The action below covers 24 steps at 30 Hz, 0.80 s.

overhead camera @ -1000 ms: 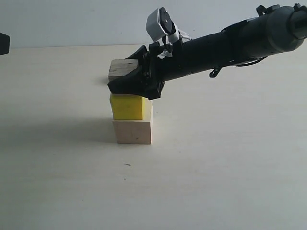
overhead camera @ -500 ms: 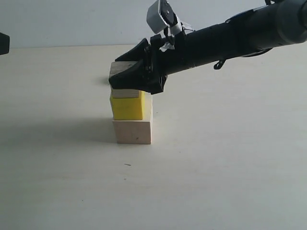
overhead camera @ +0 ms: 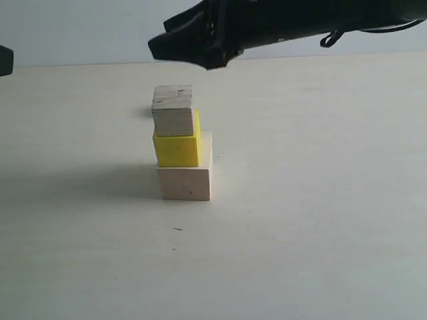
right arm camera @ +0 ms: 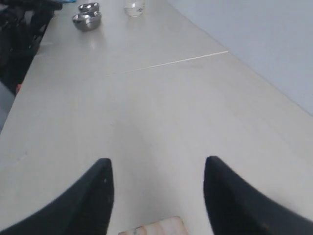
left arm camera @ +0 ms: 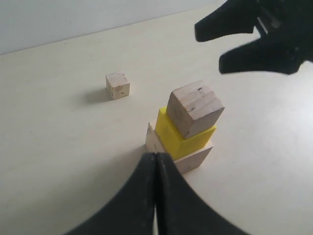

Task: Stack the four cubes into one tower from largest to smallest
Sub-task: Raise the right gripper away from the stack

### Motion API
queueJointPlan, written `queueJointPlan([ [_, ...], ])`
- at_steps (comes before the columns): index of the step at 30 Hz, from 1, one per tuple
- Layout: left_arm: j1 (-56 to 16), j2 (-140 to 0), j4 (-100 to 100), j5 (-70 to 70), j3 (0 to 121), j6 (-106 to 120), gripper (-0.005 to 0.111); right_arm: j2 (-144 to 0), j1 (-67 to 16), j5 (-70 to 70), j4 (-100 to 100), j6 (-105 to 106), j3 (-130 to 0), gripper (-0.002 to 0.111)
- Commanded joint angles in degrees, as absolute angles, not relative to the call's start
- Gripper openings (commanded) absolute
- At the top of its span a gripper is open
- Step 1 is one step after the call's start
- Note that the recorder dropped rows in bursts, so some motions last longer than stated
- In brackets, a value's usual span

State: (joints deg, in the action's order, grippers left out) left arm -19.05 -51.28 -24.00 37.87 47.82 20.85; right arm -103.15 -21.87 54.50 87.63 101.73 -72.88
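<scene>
Three cubes stand stacked: the large pale wood cube [overhead camera: 185,183] at the bottom, the yellow cube [overhead camera: 177,149] on it, the small wood cube [overhead camera: 173,110] on top, turned a little. My right gripper [overhead camera: 160,40] hovers open above the stack, holding nothing. In the right wrist view its fingers [right arm camera: 157,162] are spread wide, with the small wood cube [right arm camera: 154,228] just below them. The tiny wood cube [left arm camera: 117,85] lies alone on the table beyond the stack [left arm camera: 195,107]; the exterior view hides it behind the stack. My left gripper [left arm camera: 155,155] is shut and empty, short of the stack.
Two metal bowls [right arm camera: 87,19] and a glass [right arm camera: 133,7] stand far off down the table in the right wrist view. A dark part [overhead camera: 5,60] shows at the exterior view's left edge.
The right gripper has let go of the small wood cube on the yellow cube and risen well above the stack. The cube stays in place.
</scene>
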Motion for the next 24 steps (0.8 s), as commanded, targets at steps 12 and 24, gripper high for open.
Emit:
queueJointPlan([
  [12, -19.02, -51.21, -20.58, 32.51, 47.67, 20.94, 0.0, -82.1, -21.57, 42.5, 66.54, 66.78, -71.32, 0.0],
  [24, -16.9, -64.77, -21.82, 20.17, 49.77, 19.36, 0.0, -62.96, -21.57, 33.98, 66.3, 59.7, -51.5, 0.0],
])
